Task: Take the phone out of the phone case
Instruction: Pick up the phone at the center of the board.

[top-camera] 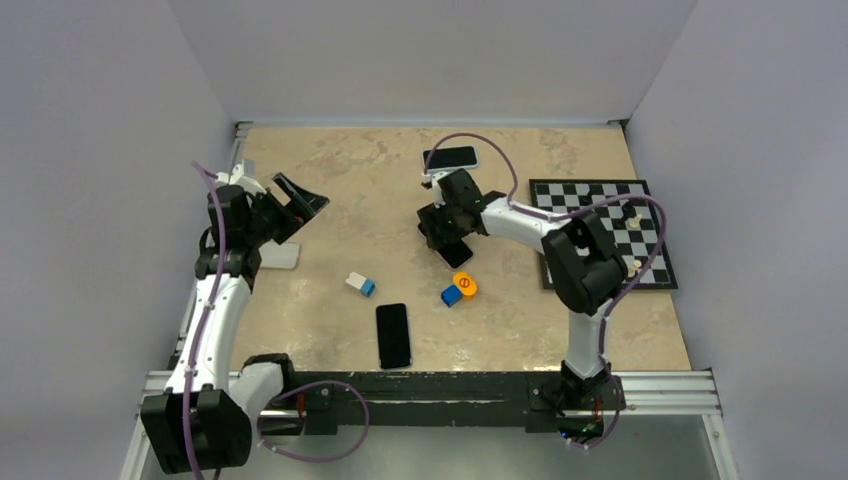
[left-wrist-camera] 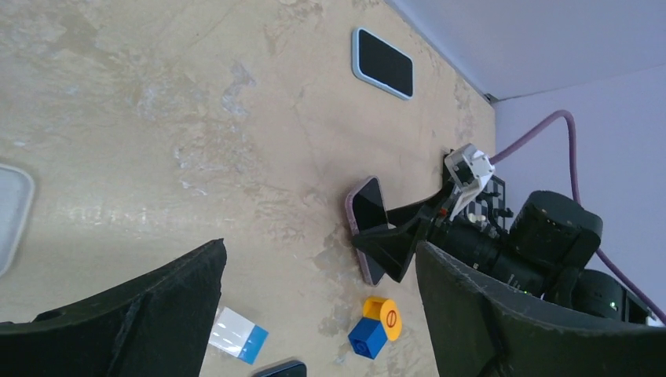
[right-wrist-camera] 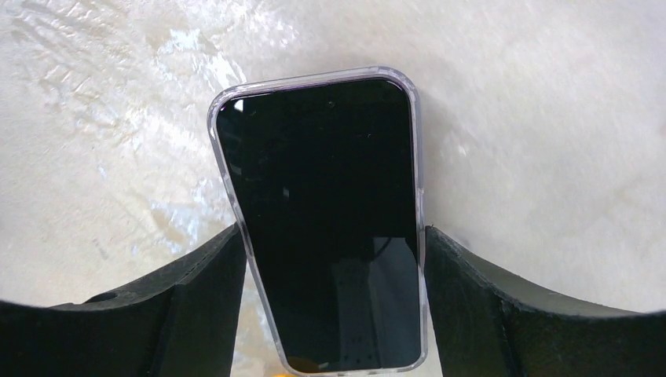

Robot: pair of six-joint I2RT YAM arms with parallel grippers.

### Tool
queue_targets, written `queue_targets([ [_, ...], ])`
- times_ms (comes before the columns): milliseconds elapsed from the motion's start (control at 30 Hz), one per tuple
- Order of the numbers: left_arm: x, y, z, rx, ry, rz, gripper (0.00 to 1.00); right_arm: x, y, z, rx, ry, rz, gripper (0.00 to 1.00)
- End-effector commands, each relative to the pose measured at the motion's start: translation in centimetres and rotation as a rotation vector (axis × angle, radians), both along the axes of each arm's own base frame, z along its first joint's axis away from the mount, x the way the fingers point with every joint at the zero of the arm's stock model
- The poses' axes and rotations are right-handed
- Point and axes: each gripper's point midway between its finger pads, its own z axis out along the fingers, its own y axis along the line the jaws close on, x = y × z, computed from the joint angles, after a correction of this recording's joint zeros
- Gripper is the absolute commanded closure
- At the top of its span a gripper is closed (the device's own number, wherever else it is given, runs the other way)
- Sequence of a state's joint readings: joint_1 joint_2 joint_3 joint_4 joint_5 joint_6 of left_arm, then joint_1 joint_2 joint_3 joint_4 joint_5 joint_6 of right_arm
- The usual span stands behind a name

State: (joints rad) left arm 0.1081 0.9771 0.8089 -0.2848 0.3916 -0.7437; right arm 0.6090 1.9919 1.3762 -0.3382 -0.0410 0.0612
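Bright, even light; soft shadows

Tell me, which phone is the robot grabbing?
The phone in the clear case, mid-table: the right gripper has its fingers against both its long sides. The white-rimmed phone at the far edge and the bare black phone near the front lie untouched.

Orange round block [left-wrist-camera: 380, 312]: red circle-with-bar sign [left-wrist-camera: 390, 317] on top face. No letters legible.
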Motion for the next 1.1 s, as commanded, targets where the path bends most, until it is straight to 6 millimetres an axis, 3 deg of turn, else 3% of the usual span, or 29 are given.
queue_targets([
  [0,0.7,-2.5,0.4,-0.15,-0.036,-0.083,0.08,2.2,1.0,6.9,0.224,-0.212,-0.145,1.0],
  [167,0.6,-5.1,-0.6,-0.204,-0.004,-0.151,0.08,1.7,0.4,10.2,0.368,-0.353,-0.187,1.0],
  [300,-0.2,-8.8,-0.8,-0.216,-0.031,-0.225,0.08,0.6,0.3,12.2,0.478,-0.425,-0.178,1.0],
  [433,-0.8,-11.7,-0.1,-0.226,-0.141,-0.296,0.12,-0.5,1.0,14.3,0.538,-0.399,-0.152,1.0],
  [567,-1.0,-13.3,0.2,-0.168,-0.206,-0.33,0.14,-2.5,2.3,16.1,0.679,-0.351,-0.107,1.0],
  [867,-1.1,-18.0,0.5,-0.139,-0.278,-0.416,0.23,-5.6,4.7,18.1,0.785,-0.33,-0.03,1.0],
  [1000,-0.8,-18.9,0.2,-0.121,-0.291,-0.405,0.18,-6.4,5.3,18.5,0.81,-0.321,0.003,1.0],
  [1067,-0.5,-18.9,-0.1,-0.103,-0.283,-0.388,0.23,-6.8,5.5,18.7,0.819,-0.315,0.013,1.0],
])
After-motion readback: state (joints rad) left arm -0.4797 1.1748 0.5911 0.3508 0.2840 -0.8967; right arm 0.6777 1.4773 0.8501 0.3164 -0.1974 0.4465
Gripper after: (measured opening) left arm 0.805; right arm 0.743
